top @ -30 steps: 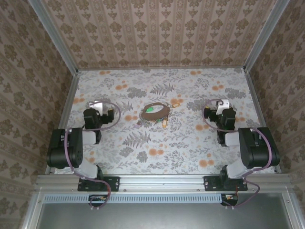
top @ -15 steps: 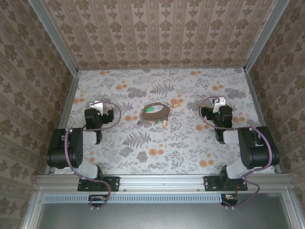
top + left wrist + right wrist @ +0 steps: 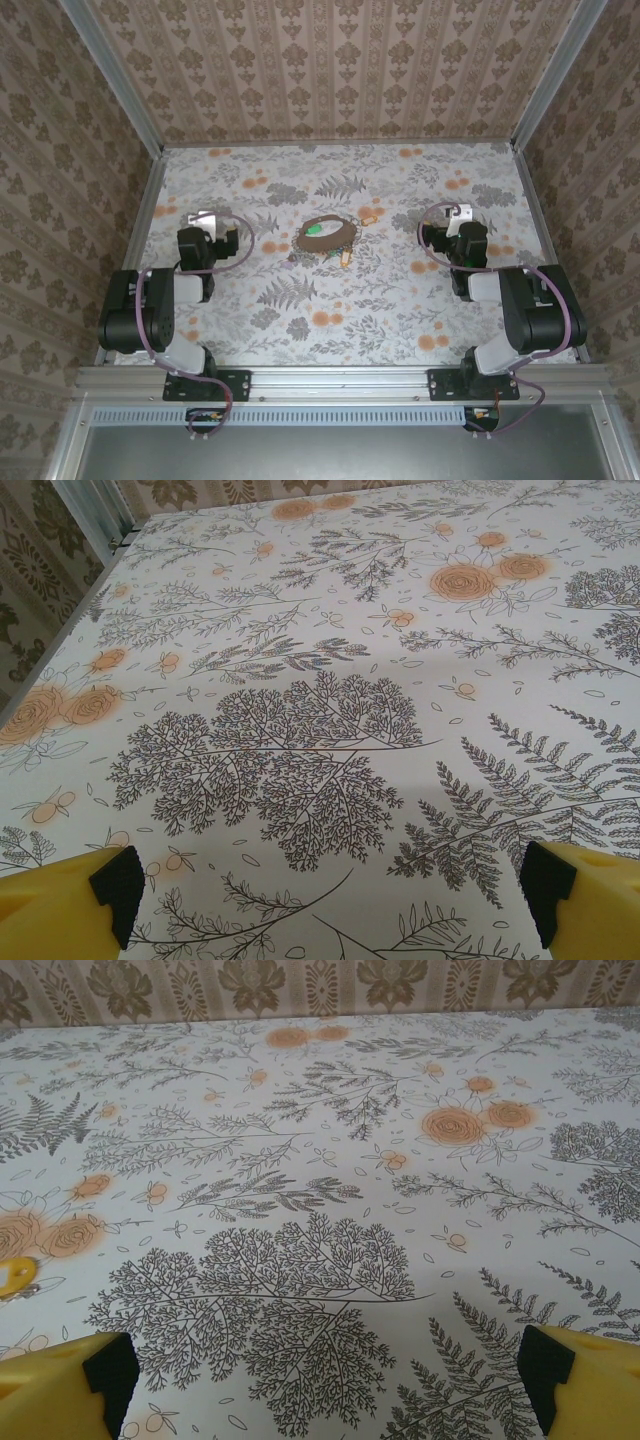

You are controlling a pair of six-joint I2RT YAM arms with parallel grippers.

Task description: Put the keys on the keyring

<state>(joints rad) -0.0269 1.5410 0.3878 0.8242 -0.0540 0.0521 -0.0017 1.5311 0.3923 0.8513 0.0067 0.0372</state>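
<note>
Right arm (image 3: 470,245) has crept up-left | left jaws and right jaws wide open, holding nothing | keys (image 3: 345,257) tiny, flat: may slip or shove keyring (image 3: 299,238) away

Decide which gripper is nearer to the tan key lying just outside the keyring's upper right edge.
Right. The right gripper sits right of the tan key, with a gap between them; the left gripper is farther, off to the left beyond the keyring.

Floral table (image 3: 400,300), patterned walls (image 3: 340,70)
</note>
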